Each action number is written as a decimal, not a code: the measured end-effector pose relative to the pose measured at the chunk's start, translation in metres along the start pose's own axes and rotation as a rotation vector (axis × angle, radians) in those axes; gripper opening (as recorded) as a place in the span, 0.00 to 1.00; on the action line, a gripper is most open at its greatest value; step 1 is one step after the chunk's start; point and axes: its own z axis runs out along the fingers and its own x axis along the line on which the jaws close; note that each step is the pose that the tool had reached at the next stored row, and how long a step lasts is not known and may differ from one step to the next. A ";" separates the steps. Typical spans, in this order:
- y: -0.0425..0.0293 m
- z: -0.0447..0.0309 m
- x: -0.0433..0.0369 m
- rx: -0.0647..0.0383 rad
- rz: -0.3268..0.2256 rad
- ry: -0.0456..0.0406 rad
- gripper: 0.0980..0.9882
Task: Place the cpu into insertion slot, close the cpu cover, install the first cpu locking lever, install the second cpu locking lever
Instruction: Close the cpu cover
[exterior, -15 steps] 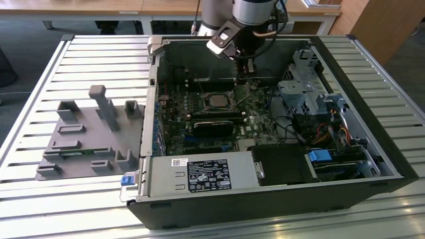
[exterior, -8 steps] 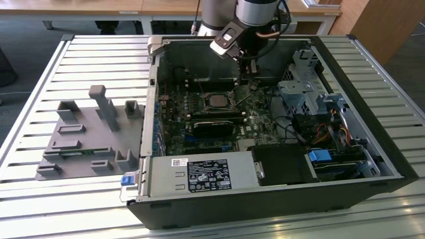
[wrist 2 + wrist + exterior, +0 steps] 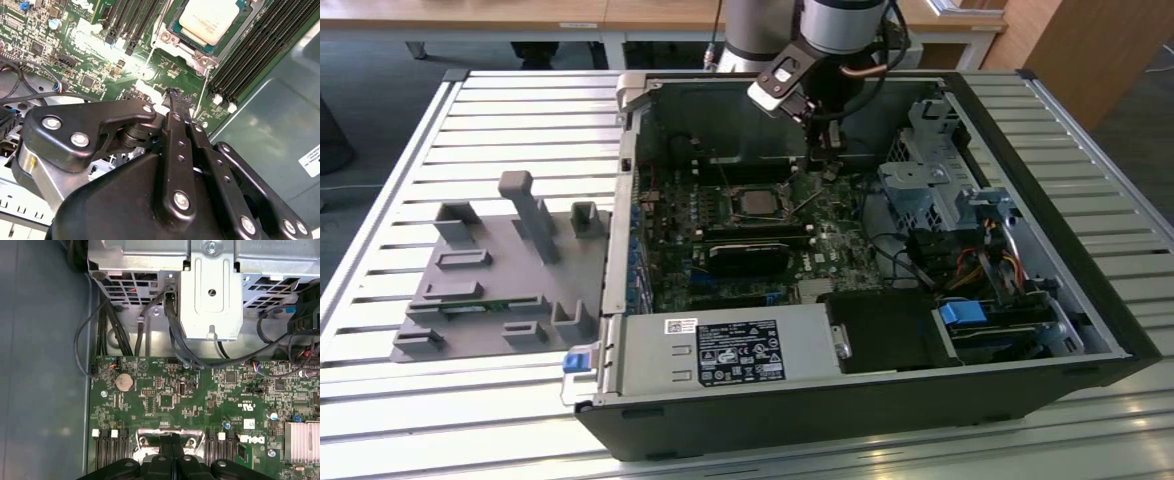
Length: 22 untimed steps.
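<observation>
**Chip seated in its socket, closed gripper poised just beside it**

From across the room, the exterior view shows the whole setting. An open computer case [image 3: 854, 425] lies on a slatted table [image 3: 480, 120], with a grey moulded fixture [image 3: 507, 270] to its left in that view. The arm [image 3: 834, 30] reaches down into the case from the far side.

The second wrist view gives the close look. The cpu [image 3: 210, 17] shows a pale, silver-grey top and lies flat inside the insertion slot [image 3: 167, 37], whose silvery rim carries screws at its corners. Long black memory slots [image 3: 250, 55] run alongside. I cannot tell whether the cpu cover is down over the chip.

The first wrist view faces the other way, across the green circuit board [image 3: 200, 390]. It takes in a round coin cell [image 3: 124, 381], a silver drive cage [image 3: 210, 290] and a finned heatsink [image 3: 302, 440].

The gripper [image 3: 827, 172] points steeply down. It hangs just beside the slot, towards the exterior view's right. In both wrist views its fingers [image 3: 176, 150] are pressed together with nothing visible between them, and in the first wrist view the tips [image 3: 172, 439] sit over the slot's metal edge.
</observation>
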 end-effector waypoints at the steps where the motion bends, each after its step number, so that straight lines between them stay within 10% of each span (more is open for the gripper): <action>1: 0.0005 0.0003 0.0000 0.000 0.001 0.0001 0.01; 22: 0.0194 0.0031 0.0002 0.000 0.021 -0.0057 0.01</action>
